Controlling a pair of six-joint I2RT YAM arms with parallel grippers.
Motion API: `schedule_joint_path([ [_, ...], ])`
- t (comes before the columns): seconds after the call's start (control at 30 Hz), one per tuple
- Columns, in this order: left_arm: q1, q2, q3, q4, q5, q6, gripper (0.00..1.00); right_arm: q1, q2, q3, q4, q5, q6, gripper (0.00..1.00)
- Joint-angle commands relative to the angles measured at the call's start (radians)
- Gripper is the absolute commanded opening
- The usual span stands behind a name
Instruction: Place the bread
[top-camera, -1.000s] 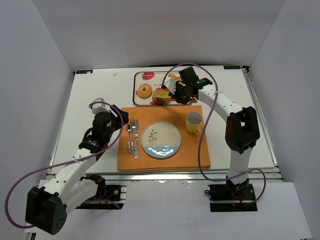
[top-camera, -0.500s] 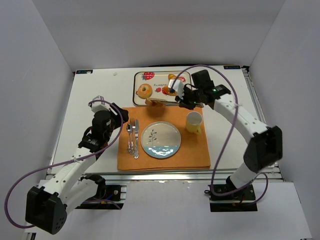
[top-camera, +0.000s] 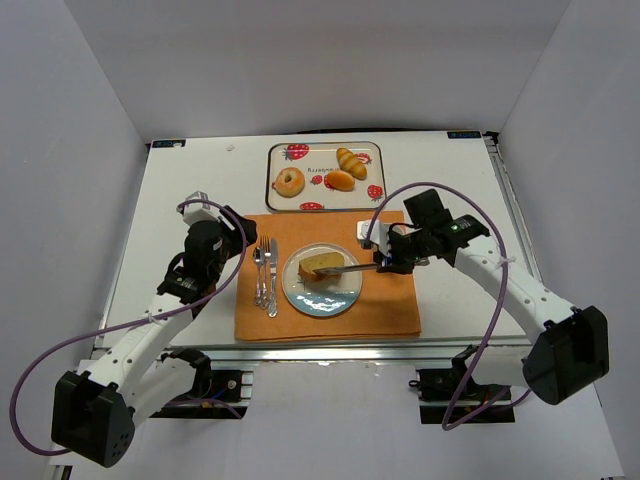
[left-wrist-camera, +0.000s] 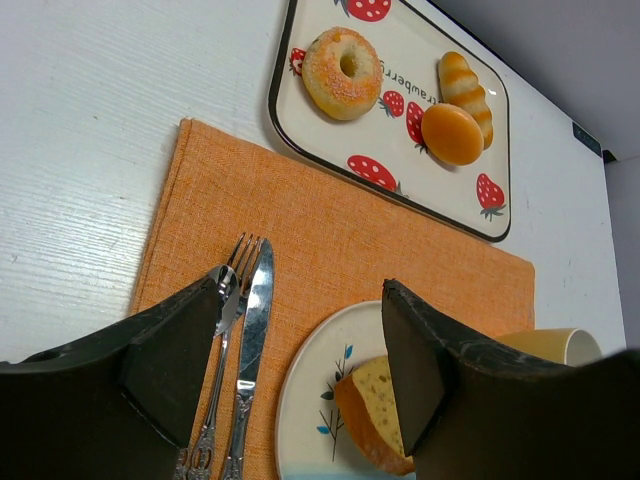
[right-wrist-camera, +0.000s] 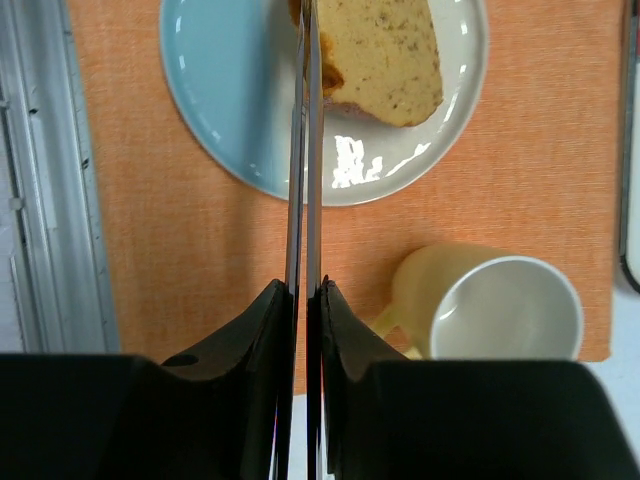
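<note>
At lower left of the top view, left tool (left-wrist-camera: 300, 300) spread wide and holding nothing, parked above the left edge of the orange placemat (top-camera: 385, 310), arm folded back toward its base in the bottom left corner. Just right of that, fork (top-camera: 259, 275) and knife (top-camera: 272, 278) side by side on the placemat. At the centre, bread slice (top-camera: 322, 267) tilted up on its edge on the blue-and-white plate (top-camera: 325, 300), so looks nearly done: bread on its target, only letting go and backing off left. From the right, right tool (top-camera: 385, 262) pressed together on metal tongs (right-wrist-camera: 304, 150), blades almost touching and running to the slice's crust edge; cannot tell whether the tips pinch the bread or merely lie against it. Right arm bent at an elbow in the lower right, forearm stretched up and left, low over the placemat, wrist above the yellow cup (right-wrist-camera: 500, 305). Farthest, at upper centre of the surface, strawberry tray (top-camera: 315, 155) with bagel (top-camera: 289, 182), round bun (top-camera: 340, 180) and striped roll (top-camera: 351, 160).
</note>
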Motion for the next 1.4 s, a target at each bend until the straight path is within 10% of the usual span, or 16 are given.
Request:
schedule_joint_path([
  [0.0,0.006,-0.004,0.028,0.015,0.008,0.000,0.76,0.001,-0.034,-0.015,-0.041,-0.051,-0.050,0.19],
  [0.33,0.006,-0.026,0.021,0.001,-0.003,-0.006,0.76,0.001,-0.030,0.020,-0.075,-0.124,-0.041,0.42],
  [0.83,0.006,-0.041,0.023,-0.002,0.003,-0.009,0.76,-0.109,0.214,0.345,0.249,0.048,0.372,0.33],
  [1.37,0.006,-0.064,-0.008,0.015,0.000,-0.032,0.76,-0.174,0.659,0.720,0.258,0.287,0.257,0.36],
])
